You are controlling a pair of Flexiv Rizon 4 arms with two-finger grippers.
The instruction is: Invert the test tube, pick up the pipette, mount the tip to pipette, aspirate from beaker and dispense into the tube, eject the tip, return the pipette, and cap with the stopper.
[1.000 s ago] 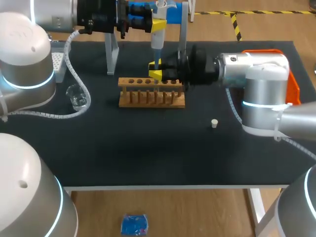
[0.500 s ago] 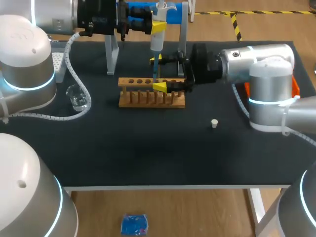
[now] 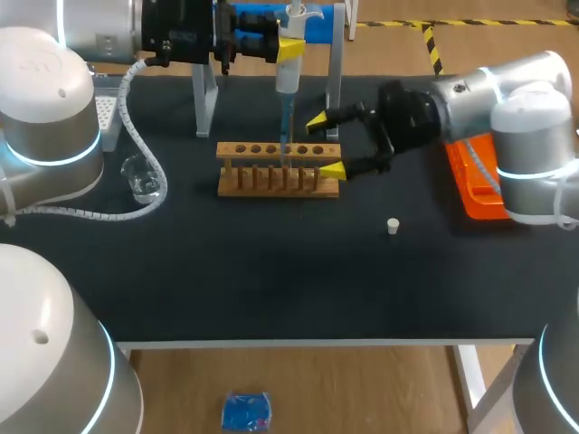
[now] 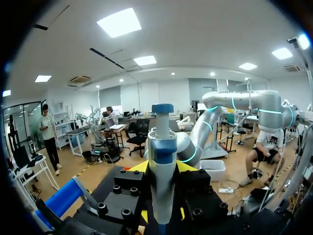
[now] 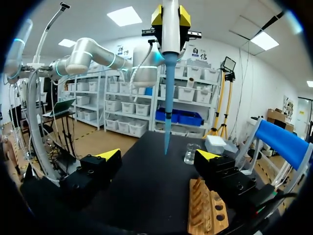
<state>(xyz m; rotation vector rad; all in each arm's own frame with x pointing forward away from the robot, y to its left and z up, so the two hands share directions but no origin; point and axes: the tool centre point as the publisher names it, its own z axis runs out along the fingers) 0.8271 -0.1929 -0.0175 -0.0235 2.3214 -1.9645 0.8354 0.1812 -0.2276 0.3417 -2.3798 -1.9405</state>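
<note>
Shows pipette [image 3: 288, 80] clamped upright in left gripper [image 3: 289, 47], tip pointing down over wooden rack [image 3: 271, 181]. Shows right gripper [image 3: 326, 145] spread wide, empty, just beside rack's end; stopper [image 3: 393, 226] lying apart on table [image 3: 271, 280].

Left arm [image 3: 54, 108] stretches level, its tool [image 3: 289, 48] clamped from both sides on the pipette [image 3: 288, 77]. Right arm [image 3: 507, 117] faces it, its tool [image 3: 326, 145] lower than the left tool and just beside it, yellow-tipped fingers [image 3: 333, 170] spread wide.
</note>
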